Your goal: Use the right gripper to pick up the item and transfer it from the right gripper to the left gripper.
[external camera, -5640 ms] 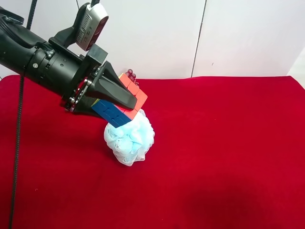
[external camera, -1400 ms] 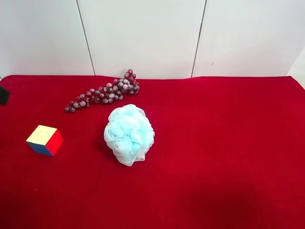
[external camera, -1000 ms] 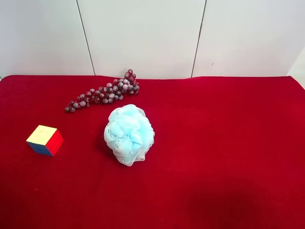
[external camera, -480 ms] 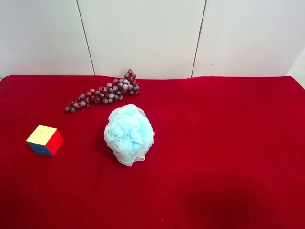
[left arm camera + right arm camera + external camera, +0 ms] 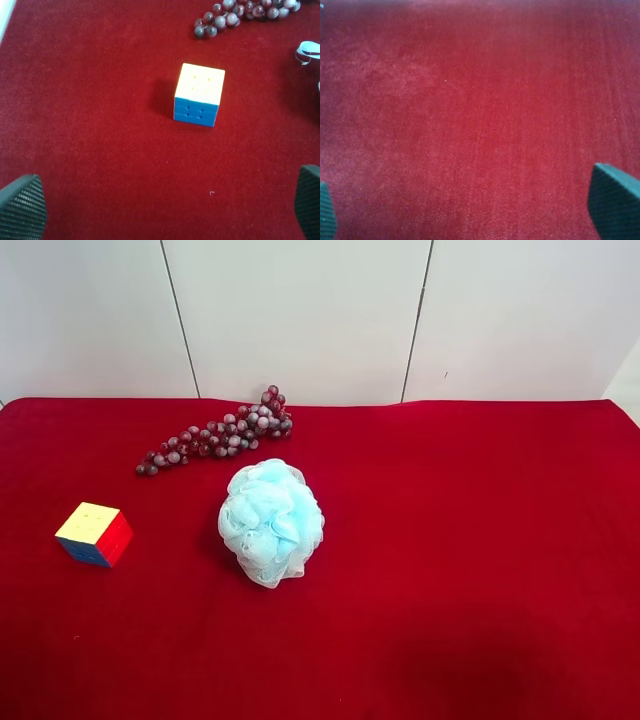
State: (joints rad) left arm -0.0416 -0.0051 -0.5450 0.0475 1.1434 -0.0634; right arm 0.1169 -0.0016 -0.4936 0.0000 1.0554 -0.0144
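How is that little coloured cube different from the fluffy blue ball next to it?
The cube is small, flat-faced and sharp-edged, with yellow, red and blue sides; the bath puff is clearly larger, rounded, ruffled mesh in a single pale blue. The cube sits near the cloth's edge, the puff nearer the middle. Both rest untouched on the red cloth.

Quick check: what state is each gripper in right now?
Left gripper: open, holding nothing, drawn back from the small yellow-and-blue puzzle cube.
Right gripper: open, holding nothing, over bare red cloth.
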